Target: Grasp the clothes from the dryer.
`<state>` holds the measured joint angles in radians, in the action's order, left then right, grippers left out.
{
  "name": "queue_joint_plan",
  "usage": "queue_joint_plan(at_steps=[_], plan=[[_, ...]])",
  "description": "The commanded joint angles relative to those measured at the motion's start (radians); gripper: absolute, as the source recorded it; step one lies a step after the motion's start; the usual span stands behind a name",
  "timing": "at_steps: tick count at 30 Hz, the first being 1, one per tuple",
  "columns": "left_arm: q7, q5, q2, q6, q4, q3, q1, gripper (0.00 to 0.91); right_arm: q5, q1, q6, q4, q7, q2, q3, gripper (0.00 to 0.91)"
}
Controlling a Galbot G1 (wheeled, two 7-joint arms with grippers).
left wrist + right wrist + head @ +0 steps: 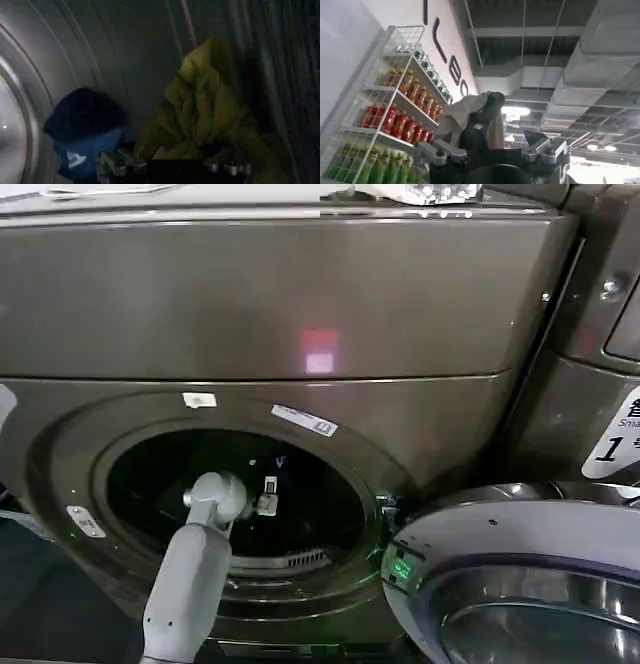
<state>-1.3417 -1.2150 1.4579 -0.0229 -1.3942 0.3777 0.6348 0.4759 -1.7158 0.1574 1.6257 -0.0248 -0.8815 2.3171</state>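
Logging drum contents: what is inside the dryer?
Inside the dryer lie a yellow-green cloth and a dark blue garment, with the left gripper reaching in. Anything beneath them is covered.

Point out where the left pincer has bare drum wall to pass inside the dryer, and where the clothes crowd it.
Bare ribbed wall lies above the dark blue garment and past the yellow-green cloth. A narrow strip of wall separates the two. Low down by the left pincer it is crowded, both pieces bunching close to it inside the dryer.

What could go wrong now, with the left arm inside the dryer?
1. The left gripper looks open just short of the yellow-green cloth; closing early may catch only a loose fold.
2. The dark blue garment lies apart and may be left behind.
3. The arm may scrape the dryer opening when withdrawing.
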Motion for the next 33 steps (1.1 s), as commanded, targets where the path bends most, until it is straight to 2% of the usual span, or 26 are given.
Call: queue_joint_plan(at_steps=[1, 10, 19, 22, 27, 30, 33], plan=[[-0.005, 0.069, -0.002, 0.026, 0.024, -0.001, 0.003, 0.0, 0.001, 0.003, 0.0, 0.002, 0.0, -0.003, -0.003, 0.907], [-0.003, 0.114, -0.006, 0.039, -0.006, 0.006, 0.003, 0.0, 0.001, 0.003, -0.001, -0.003, 0.0, -0.001, -0.004, 0.907], [0.107, 0.228, -0.008, 0.118, -0.072, 0.029, 0.003, 0.0, 0.002, 0.006, 0.015, 0.003, -0.001, -0.006, -0.008, 0.907], [0.219, 0.324, -0.009, 0.162, -0.08, 0.043, 0.001, 0.0, 0.002, 0.006, 0.013, 0.001, -0.001, -0.006, -0.006, 0.907], [0.59, 0.451, 0.01, 0.254, -0.067, 0.051, -0.014, 0.0, 0.002, 0.006, 0.011, 0.002, 0.0, -0.01, -0.007, 0.907], [0.727, 0.522, 0.02, 0.327, -0.089, 0.051, -0.011, 0.0, 0.002, 0.01, 0.011, 0.006, 0.003, -0.012, -0.01, 0.907], [0.834, 0.572, 0.028, 0.358, -0.12, 0.049, 0.004, 0.0, 0.0, 0.013, 0.02, 0.011, 0.0, -0.014, -0.01, 0.907]])
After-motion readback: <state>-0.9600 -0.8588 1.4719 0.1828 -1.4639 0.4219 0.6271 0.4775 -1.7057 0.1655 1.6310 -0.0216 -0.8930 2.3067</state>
